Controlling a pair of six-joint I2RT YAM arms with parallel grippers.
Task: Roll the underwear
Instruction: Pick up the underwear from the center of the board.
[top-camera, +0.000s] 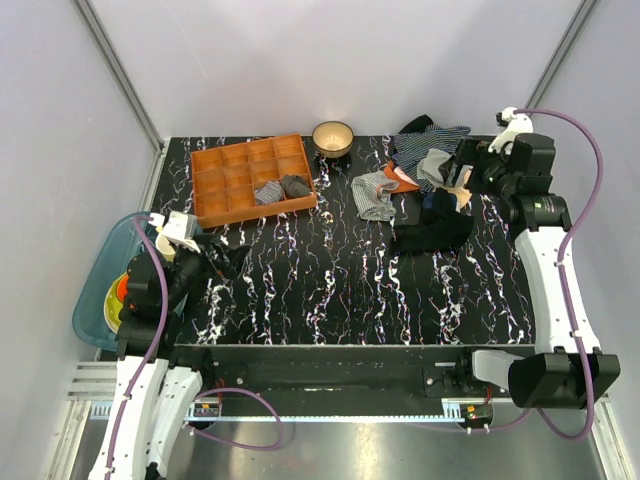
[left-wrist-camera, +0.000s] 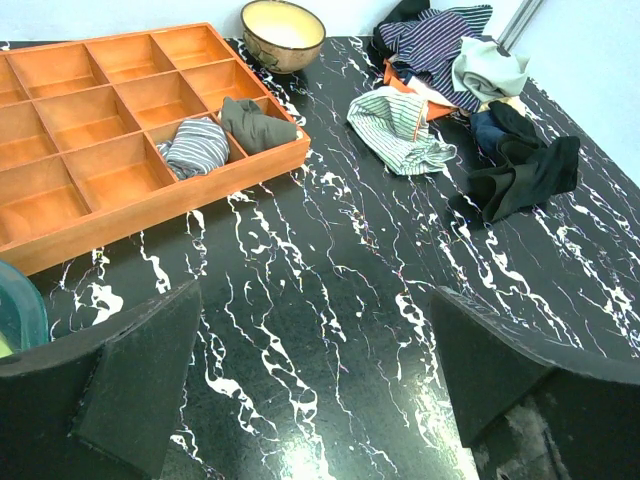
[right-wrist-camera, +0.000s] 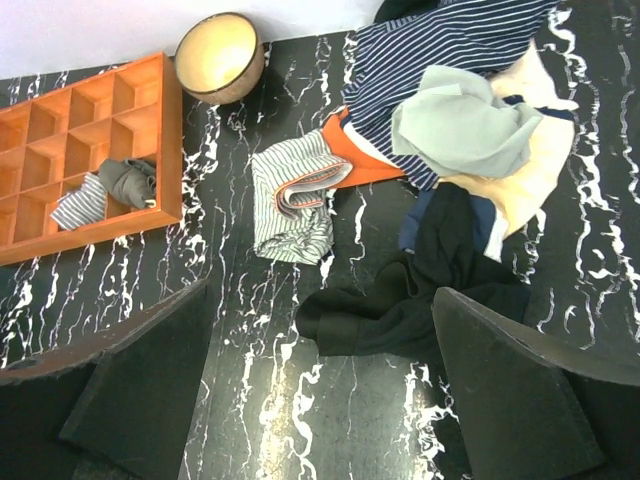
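The underwear (top-camera: 374, 196), white with thin grey pinstripes and orange-red trim, lies crumpled on the black marbled table at the back centre-right. It also shows in the left wrist view (left-wrist-camera: 400, 128) and in the right wrist view (right-wrist-camera: 293, 195). My left gripper (top-camera: 222, 262) is open and empty, low over the table's left side, far from the underwear; its fingers frame bare table (left-wrist-camera: 315, 330). My right gripper (top-camera: 466, 163) is open and empty, held high over the clothes pile to the right of the underwear (right-wrist-camera: 320, 330).
An orange compartment tray (top-camera: 215, 160) at the back left holds two rolled garments (top-camera: 270, 191). A bowl (top-camera: 332, 136) stands by its back right corner. A navy striped garment (top-camera: 432, 143), a black cloth (top-camera: 436, 234) and other clothes are piled at the back right. A teal bin (top-camera: 92, 290) sits off the left edge.
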